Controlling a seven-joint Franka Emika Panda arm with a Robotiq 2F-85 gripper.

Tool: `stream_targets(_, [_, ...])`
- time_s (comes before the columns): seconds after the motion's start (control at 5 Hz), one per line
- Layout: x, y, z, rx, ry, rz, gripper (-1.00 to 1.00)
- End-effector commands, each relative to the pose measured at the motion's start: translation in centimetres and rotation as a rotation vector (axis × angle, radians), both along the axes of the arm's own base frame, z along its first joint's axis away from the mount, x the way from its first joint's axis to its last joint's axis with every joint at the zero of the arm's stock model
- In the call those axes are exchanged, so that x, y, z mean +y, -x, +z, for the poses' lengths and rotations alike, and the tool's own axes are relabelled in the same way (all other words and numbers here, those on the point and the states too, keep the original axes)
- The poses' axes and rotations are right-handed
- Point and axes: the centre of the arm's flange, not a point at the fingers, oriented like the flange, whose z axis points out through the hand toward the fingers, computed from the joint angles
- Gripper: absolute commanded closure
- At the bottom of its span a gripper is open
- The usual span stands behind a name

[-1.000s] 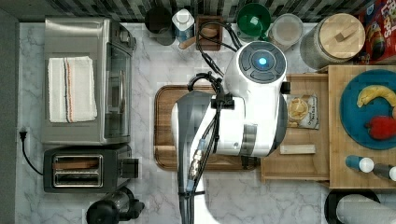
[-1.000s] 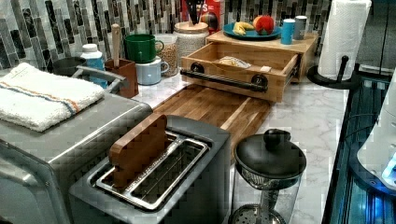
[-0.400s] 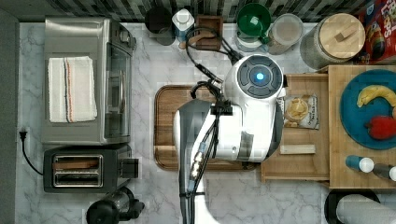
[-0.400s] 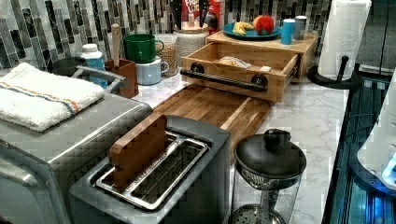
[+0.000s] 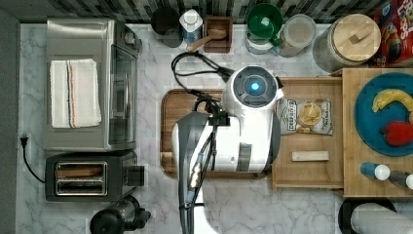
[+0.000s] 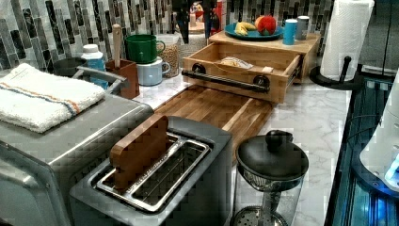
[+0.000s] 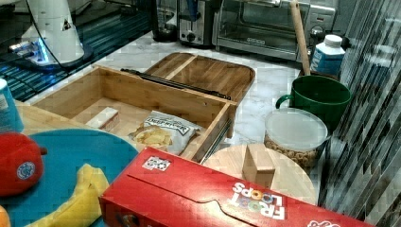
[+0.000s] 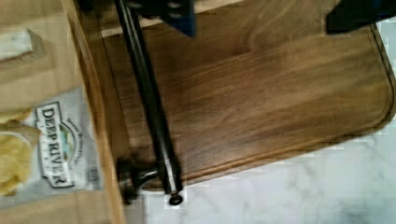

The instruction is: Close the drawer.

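1. The gripper (image 8: 261, 14) is spread wide in the wrist view. Its two dark fingers (image 8: 180, 18) stand well apart with nothing between them, above the brown cutting board (image 8: 261, 102).
2. One finger sits just beside the drawer's dark handle bar (image 8: 149, 107), on the cutting-board side. I cannot tell whether it touches the bar.
3. From the top view, the white arm (image 5: 243, 131) hangs over the cutting board (image 5: 168, 126) and covers the drawer's front edge.
4. The drawer (image 5: 307, 170) is pulled out. It juts from under the light wooden top (image 5: 350, 170) toward the top view's left, and its front reaches over the edge of the cutting board.
5. The left view shows the drawer front (image 6: 235, 70) with the handle bar (image 6: 221, 80) across it, just above the board.
6. In the drawer lies a bag of chips (image 5: 304, 116) and, apart from it, a small pale wooden block (image 5: 310, 156).
7. On the wooden top sits a blue plate (image 5: 370, 122) with a banana (image 5: 389, 97) and a red fruit (image 5: 398, 132).
8. Out along the marble counter (image 5: 146, 73), at the top view's left, stand a toaster oven (image 5: 87, 34) with a folded towel (image 5: 74, 92) on it and a toaster (image 5: 83, 178). A green mug (image 5: 264, 19) is back by the tiled wall.
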Motion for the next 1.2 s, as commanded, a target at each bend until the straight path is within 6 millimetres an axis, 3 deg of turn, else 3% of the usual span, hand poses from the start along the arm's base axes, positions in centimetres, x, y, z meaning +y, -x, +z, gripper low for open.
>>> stream_targets(0.2, [6.9,2.4,-2.4,0.009,0.014,0.251,1.00])
stream_targets(0.8, [5.4,4.4,-10.4,-0.037,0.070,0.390,1.00])
stream_targets(1.2, [4.2,4.4,-13.8,-0.083,0.083,0.439,1.00])
